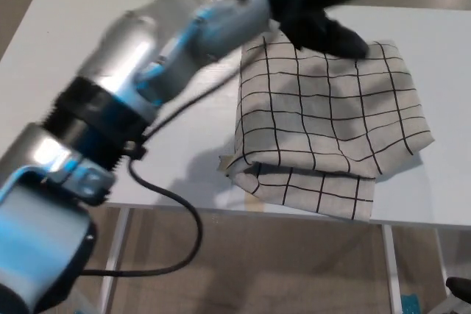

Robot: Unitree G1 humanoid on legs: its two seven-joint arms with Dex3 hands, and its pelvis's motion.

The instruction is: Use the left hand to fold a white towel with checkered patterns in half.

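The white towel with a black checkered pattern (331, 119) lies folded on the white table (132, 71), its lower layer sticking out at the front edge. My left hand (324, 5) hangs above the towel's far edge, blurred by motion and partly cut off by the top of the picture. Nothing of the towel is in it, and whether its fingers are apart is unclear. The silver left arm (147, 56) crosses the table from the lower left. My right hand just shows in the bottom right corner.
The towel's front corner overhangs the table's near edge (309, 215). Table legs (390, 270) and floor lie below. A black cable (176, 211) hangs from the left forearm.
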